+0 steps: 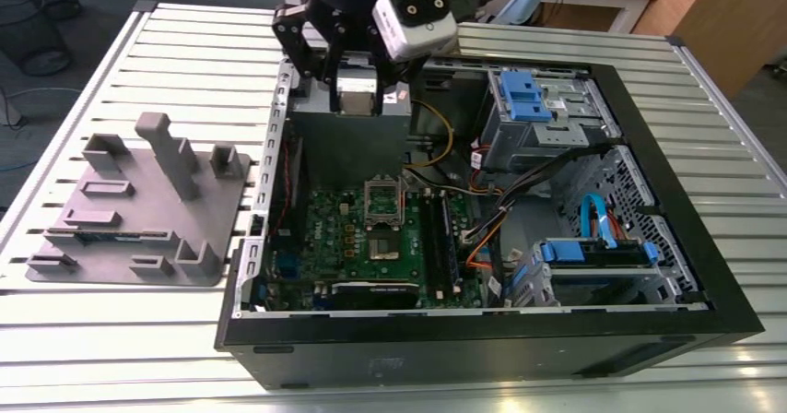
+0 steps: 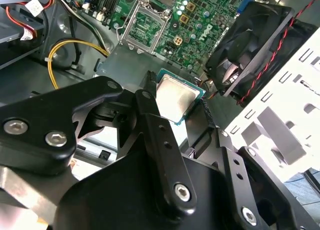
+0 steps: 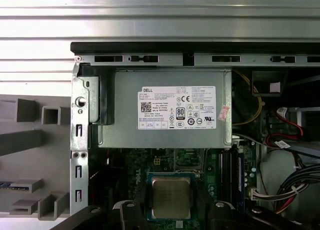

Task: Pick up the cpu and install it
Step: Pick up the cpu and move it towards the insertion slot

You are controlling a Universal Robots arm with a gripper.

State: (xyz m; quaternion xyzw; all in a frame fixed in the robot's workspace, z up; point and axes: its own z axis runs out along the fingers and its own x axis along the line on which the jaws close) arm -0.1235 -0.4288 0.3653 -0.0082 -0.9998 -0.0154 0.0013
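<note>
With the claw (image 2: 176,104) clamps the cpu (image 2: 175,96) by two opposite edges, pale metal top upward. Holds it in the air over the open computer case (image 1: 492,353), near the grey power supply (image 1: 345,132). Seems done with the pick-up; not yet with the installing, judging by the empty socket (image 2: 144,25) on the motherboard (image 1: 326,233), well apart from the cpu.

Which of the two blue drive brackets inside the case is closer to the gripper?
The blue bracket higher in the exterior view, about level with the gripper holding the cpu; the other blue bracket lies lower, toward that view's right.
</note>
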